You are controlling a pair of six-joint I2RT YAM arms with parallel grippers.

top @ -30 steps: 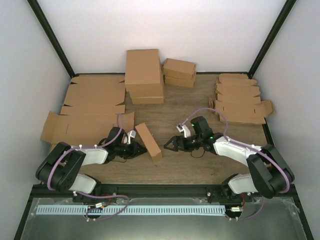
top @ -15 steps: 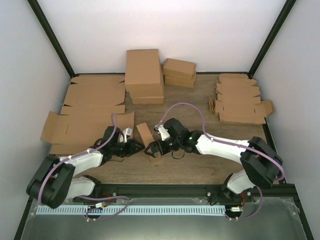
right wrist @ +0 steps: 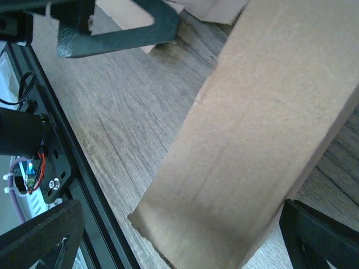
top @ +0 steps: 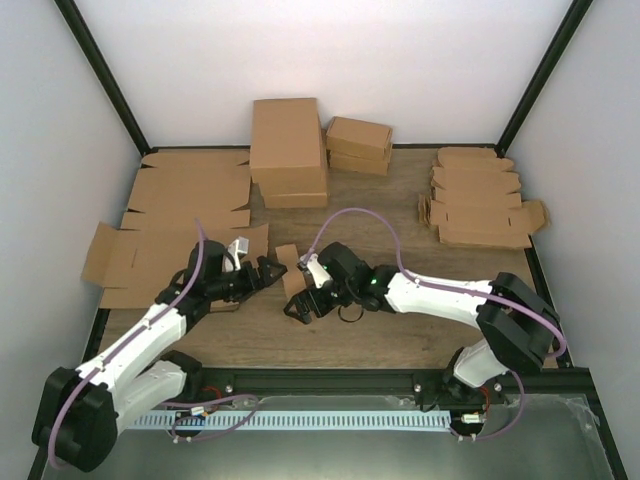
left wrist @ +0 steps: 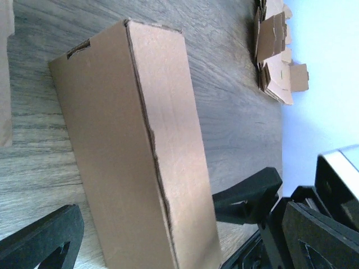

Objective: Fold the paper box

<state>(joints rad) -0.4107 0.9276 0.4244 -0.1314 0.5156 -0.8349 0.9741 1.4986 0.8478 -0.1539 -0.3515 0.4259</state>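
Left gripper (top: 267,271) is spread wide, same for the right gripper (top: 296,304), and nothing is clamped. The small plain brown cardboard paper box (top: 287,260) is bracketed by both sets of jaws, laid mid-table on the brown wooden table (top: 400,330). Large flat cardboard sheets (top: 190,190) are piled far left.

The box (top: 287,258) is set mid-way on the table (top: 260,335), flanked by the left gripper (top: 266,272) at its left and the right gripper (top: 297,303) at its near side. Sheets (top: 185,215) are laid left, big boxes (top: 288,150) far, blanks (top: 478,200) far right.
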